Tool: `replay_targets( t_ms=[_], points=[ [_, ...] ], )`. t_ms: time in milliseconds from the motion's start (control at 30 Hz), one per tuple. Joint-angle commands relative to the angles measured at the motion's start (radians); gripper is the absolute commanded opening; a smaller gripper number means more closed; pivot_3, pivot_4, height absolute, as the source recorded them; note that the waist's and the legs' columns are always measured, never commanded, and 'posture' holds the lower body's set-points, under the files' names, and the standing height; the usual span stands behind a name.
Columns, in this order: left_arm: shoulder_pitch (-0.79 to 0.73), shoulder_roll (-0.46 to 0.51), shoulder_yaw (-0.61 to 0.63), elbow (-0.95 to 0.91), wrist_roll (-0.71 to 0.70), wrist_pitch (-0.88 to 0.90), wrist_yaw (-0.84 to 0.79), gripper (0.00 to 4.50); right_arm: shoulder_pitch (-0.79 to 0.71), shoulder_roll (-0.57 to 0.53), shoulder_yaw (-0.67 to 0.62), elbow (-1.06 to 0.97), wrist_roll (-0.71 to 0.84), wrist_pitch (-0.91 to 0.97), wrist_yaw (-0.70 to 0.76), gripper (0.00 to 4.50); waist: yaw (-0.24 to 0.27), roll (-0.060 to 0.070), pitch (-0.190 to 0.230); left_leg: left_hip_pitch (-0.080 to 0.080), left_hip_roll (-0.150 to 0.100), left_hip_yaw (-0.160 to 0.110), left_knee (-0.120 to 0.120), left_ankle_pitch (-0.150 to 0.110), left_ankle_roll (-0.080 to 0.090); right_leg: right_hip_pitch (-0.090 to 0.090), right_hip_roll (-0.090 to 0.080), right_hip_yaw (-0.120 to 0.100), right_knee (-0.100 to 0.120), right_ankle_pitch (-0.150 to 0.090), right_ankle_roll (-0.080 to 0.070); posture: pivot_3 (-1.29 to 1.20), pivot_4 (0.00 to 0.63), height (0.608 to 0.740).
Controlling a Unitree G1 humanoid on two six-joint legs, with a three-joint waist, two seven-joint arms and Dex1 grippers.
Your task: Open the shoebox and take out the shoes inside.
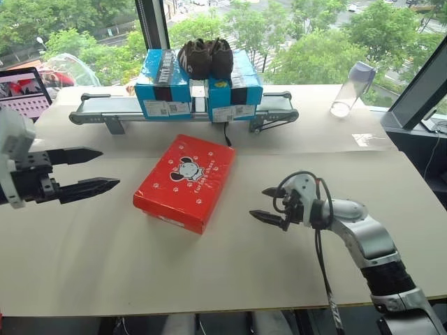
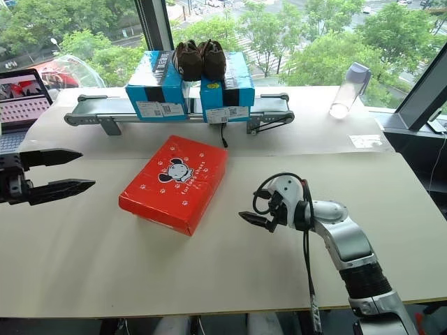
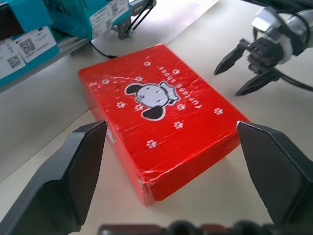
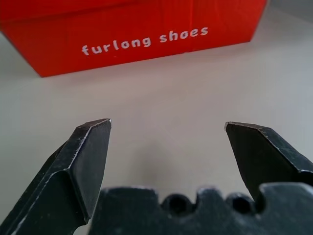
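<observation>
You are working at a pale table [image 1: 84,265] set against a big window with green trees outside. The red shoebox [image 1: 186,181] lies flat near the middle of the table, lid down and closed, so the shoes inside are hidden.

Your left gripper [image 1: 91,171] hangs in the air off the box's left side, fingers spread wide and empty. Your right gripper [image 1: 269,205] sits low over the table just beside the box's right side, aimed at the wall printed "furlong shoes", also spread wide with nothing in it.

To do this step well, I'd steady the box with one gripper and slip one finger of the other under the lid's free edge, then lift in an arc. From here I can't tell which long side carries the hinge, so check before prying. The glossy cardboard will likely slide if pushed sideways.

Count: one red box, two blue boxes [image 1: 163,82] on a grey rail [image 1: 105,108] at the back, one pair of dark brown shoes [image 1: 204,57] on top of them, one clear bottle [image 1: 352,88], one laptop [image 1: 23,92], two grippers.
</observation>
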Motion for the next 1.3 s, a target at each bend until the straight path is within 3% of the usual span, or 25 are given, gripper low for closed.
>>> replay_targets(
  t_ms=[33, 367, 400, 533, 733, 1033, 1300],
  points=[
    [0.002, 0.045, 0.087, -0.065, -0.049, 0.08, -0.036, 4.5, -0.066, 0.01, 0.033, 0.041, -0.032, -0.062, 0.055, 3.67, -0.003, 0.0, 0.001, 0.0, 0.0, 0.0, 0.0, 0.0, 0.0, 0.0, 0.0, 0.0, 0.0, 0.0, 0.0, 0.0, 0.15, 0.74],
    [0.134, 0.038, 0.203, -0.136, 0.031, 0.131, -0.12, 4.5, -0.25, 0.181, 0.148, 0.344, -0.144, -0.241, 0.13, 0.22, -0.011, 0.001, 0.002, 0.0, 0.003, 0.0, -0.001, 0.0, 0.0, -0.001, 0.004, 0.001, 0.0, 0.001, -0.002, 0.0, 0.15, 0.74],
    [0.179, 0.038, 0.209, -0.148, 0.071, 0.119, -0.143, 4.5, -0.262, 0.196, 0.149, 0.366, -0.151, -0.25, 0.123, 0.05, -0.011, 0.001, 0.002, 0.0, 0.004, 0.0, -0.001, 0.0, 0.0, -0.001, 0.004, 0.001, 0.0, 0.001, -0.002, 0.0, 0.15, 0.74],
    [0.279, 0.02, 0.25, -0.172, 0.125, 0.117, -0.178, 4.5, -0.293, 0.241, 0.137, 0.399, -0.161, -0.272, 0.111, 0.05, -0.01, 0.002, 0.002, 0.0, 0.007, 0.001, -0.001, 0.0, -0.001, -0.001, 0.008, 0.002, 0.0, 0.003, -0.005, 0.0, 0.15, 0.74],
    [0.357, -0.01, 0.304, -0.194, 0.159, 0.13, -0.212, 4.5, -0.375, 0.277, 0.081, 0.304, -0.088, -0.151, 0.127, 0.05, -0.01, 0.003, 0.003, 0.001, 0.016, 0.001, -0.001, 0.001, -0.002, -0.003, 0.016, 0.001, 0.001, 0.006, -0.011, 0.0, 0.15, 0.74],
    [0.488, -0.053, 0.406, -0.282, 0.151, 0.214, -0.271, 4.5, -0.614, 0.355, -0.027, 0.263, 0.053, 0.021, 0.11, 0.05, -0.015, 0.003, 0.003, 0.001, 0.02, 0.002, -0.003, 0.001, -0.002, -0.007, 0.021, 0.002, 0.002, 0.007, -0.015, 0.0, 0.15, 0.74],
    [0.525, -0.1, 0.511, -0.4, 0.069, 0.305, -0.251, 4.5, -0.984, 0.622, -0.068, 0.71, 0.003, -0.205, -0.002, 0.05, -0.03, 0.004, 0.004, -0.001, 0.033, 0.007, -0.005, 0.001, -0.003, -0.017, 0.033, 0.004, 0.005, 0.014, -0.032, 0.0, 0.15, 0.74]
  ],
)
